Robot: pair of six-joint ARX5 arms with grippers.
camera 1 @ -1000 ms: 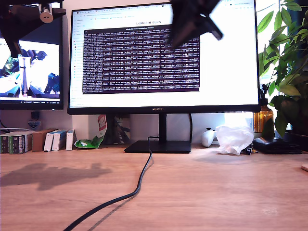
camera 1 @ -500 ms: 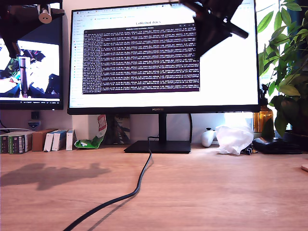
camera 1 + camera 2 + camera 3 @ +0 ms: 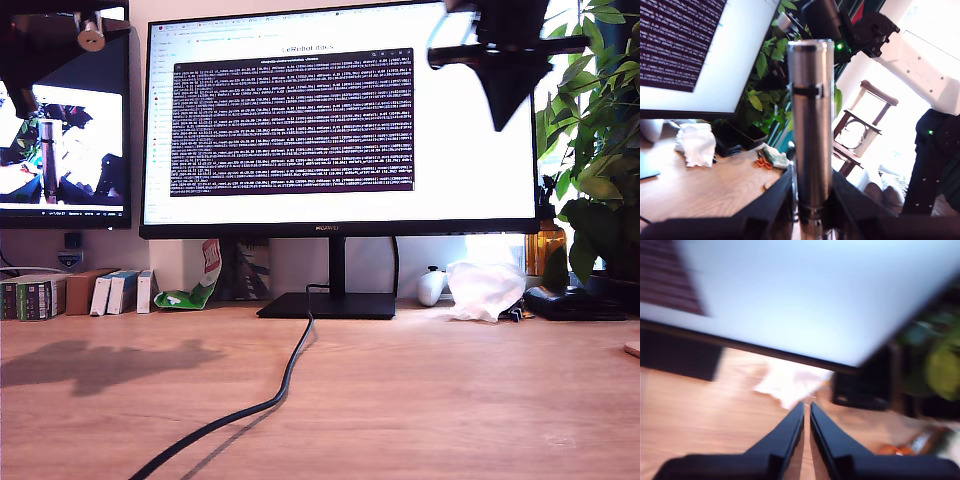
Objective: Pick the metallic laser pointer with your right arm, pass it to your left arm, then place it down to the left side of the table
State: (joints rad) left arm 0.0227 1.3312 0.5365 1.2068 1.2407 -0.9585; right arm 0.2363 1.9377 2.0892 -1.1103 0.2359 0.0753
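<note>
My first gripper (image 3: 812, 197) is clamping the metallic laser pointer (image 3: 811, 120) between its two black fingers (image 3: 777, 192), holding it upright so that its flat end is pointing away from the camera and a dark ring is showing partway along the silver barrel. Past the pointer, the other black arm (image 3: 850, 30) is showing with a small green light on it, and a leafy plant (image 3: 767, 70) is standing between it and the big monitor (image 3: 695, 55). Below, a crumpled white cloth (image 3: 696, 142) is lying on the table (image 3: 700, 187), with orange-handled scissors (image 3: 761, 161) a little further along.

My second gripper (image 3: 806, 427) is holding its pointed fingers (image 3: 787, 432) almost together, only a thin slit showing between them and nothing in it (the whole view is smeared with motion blur). Beyond the tips, the same white cloth (image 3: 790, 382) is resting on the wooden table (image 3: 705, 405) under the monitor's lower edge.

In the exterior view, a dark arm (image 3: 505, 55) is hanging high at the exterior view's upper right, in front of the monitor (image 3: 340, 120) and beside the plant (image 3: 595, 130); the pointer's round end is showing at the upper left, held by the other dark arm. A thick black cable (image 3: 270, 400) is running across the table (image 3: 450, 400) from the monitor stand (image 3: 330, 300) toward the camera, and the white cloth (image 3: 485, 288) is sitting near the stand on the exterior view's right.
</note>
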